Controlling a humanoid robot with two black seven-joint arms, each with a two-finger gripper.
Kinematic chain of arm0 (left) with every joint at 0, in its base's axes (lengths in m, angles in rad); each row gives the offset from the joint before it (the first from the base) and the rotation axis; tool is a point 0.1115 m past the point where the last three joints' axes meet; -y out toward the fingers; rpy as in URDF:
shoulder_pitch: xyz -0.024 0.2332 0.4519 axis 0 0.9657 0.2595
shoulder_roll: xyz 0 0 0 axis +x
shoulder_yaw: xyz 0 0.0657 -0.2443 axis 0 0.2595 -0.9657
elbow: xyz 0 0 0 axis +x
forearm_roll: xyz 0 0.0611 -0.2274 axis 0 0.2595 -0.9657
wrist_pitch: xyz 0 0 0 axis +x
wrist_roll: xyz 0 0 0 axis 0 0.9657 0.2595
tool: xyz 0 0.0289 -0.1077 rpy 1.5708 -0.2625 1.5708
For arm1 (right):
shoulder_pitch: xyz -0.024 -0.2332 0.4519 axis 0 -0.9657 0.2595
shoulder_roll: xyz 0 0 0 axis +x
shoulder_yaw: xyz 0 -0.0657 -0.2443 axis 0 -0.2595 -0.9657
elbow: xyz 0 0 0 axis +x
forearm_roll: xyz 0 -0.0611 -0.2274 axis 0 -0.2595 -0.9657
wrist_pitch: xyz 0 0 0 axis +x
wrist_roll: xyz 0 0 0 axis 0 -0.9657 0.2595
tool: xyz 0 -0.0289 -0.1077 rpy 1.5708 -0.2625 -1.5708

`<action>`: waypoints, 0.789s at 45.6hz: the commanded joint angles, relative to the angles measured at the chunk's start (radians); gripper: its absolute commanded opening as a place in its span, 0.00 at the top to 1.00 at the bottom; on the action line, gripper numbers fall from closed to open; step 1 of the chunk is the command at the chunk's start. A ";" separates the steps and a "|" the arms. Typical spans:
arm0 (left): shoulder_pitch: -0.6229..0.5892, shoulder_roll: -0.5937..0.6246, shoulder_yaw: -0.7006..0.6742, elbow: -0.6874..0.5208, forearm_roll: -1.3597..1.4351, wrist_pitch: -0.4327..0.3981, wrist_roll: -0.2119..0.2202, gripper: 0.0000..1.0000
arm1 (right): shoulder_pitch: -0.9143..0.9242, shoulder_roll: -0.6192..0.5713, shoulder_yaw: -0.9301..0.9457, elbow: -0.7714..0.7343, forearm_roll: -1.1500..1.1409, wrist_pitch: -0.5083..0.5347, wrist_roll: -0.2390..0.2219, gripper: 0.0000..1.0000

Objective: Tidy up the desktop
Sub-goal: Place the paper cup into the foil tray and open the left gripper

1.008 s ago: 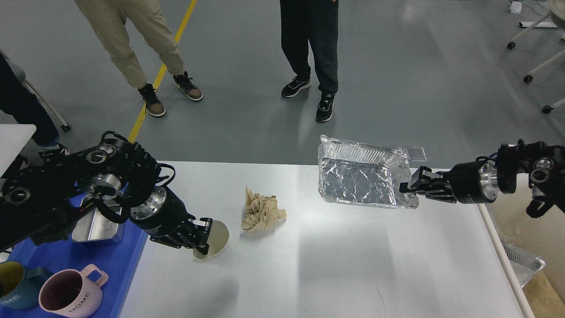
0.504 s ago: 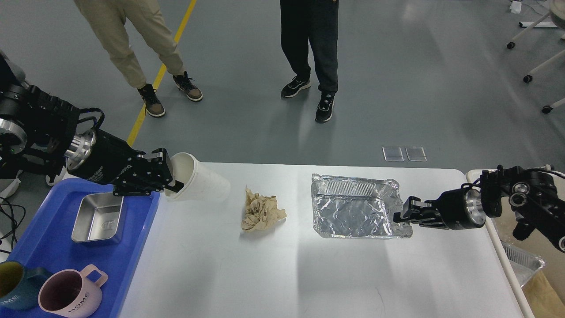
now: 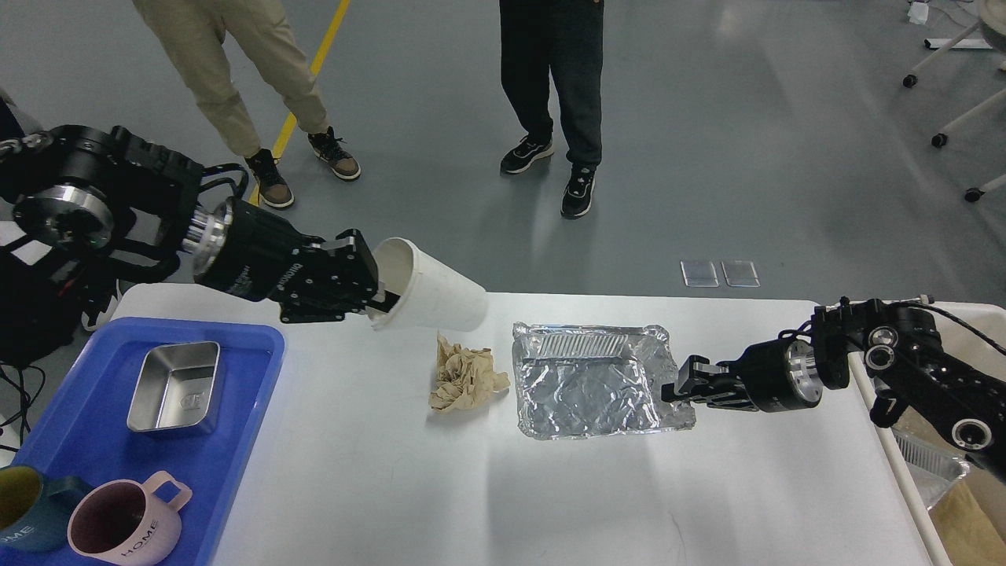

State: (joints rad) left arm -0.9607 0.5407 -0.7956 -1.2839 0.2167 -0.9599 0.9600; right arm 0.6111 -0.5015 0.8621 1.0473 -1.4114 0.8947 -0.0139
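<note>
Presently, my left hand (image 3: 380,292) is clamped on the rim of a white paper cup (image 3: 428,297), one finger inside the mouth and the rest outside. The cup is held tipped on its side, mouth toward my arm and base pointing right, raised above the far left part of the surface (image 3: 550,487). Directly below and slightly right of the cup lies a crumpled brown paper wad (image 3: 465,376), resting on the surface and not touching the cup.

My right hand (image 3: 682,387) grips the right edge of a crinkled foil tray (image 3: 596,381). The tray is held open side up, near the middle of the surface in the view, to the right of the paper wad. Whether the tray rests flat or is lifted, at the gripped edge or altogether, cannot be told.

The surface itself is a wide white top with rounded corners, running across the lower half of the view. On its left end sits a blue plastic tray (image 3: 244,369) holding a small metal tin (image 3: 174,387), a pink mug (image 3: 126,519) and a dark teal mug (image 3: 23,507); both mugs are upright at the near left corner. A cream-coloured bin (image 3: 963,519) stands off the right edge of the surface.
</note>
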 commanded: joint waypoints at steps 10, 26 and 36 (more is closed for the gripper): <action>-0.029 -0.217 0.004 0.127 0.113 0.000 0.000 1.00 | 0.029 0.021 0.000 0.014 0.003 0.006 -0.011 1.00; -0.023 -0.297 0.006 0.232 0.256 0.000 0.000 1.00 | 0.029 0.047 0.000 0.094 0.005 0.013 -0.009 1.00; -0.024 -0.364 -0.008 0.282 0.299 0.000 0.000 1.00 | 0.029 0.047 0.000 0.123 0.006 0.015 -0.009 1.00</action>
State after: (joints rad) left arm -0.9833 0.2068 -0.7992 -1.0293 0.4959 -0.9599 0.9598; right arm 0.6393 -0.4540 0.8627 1.1620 -1.4055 0.9093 -0.0229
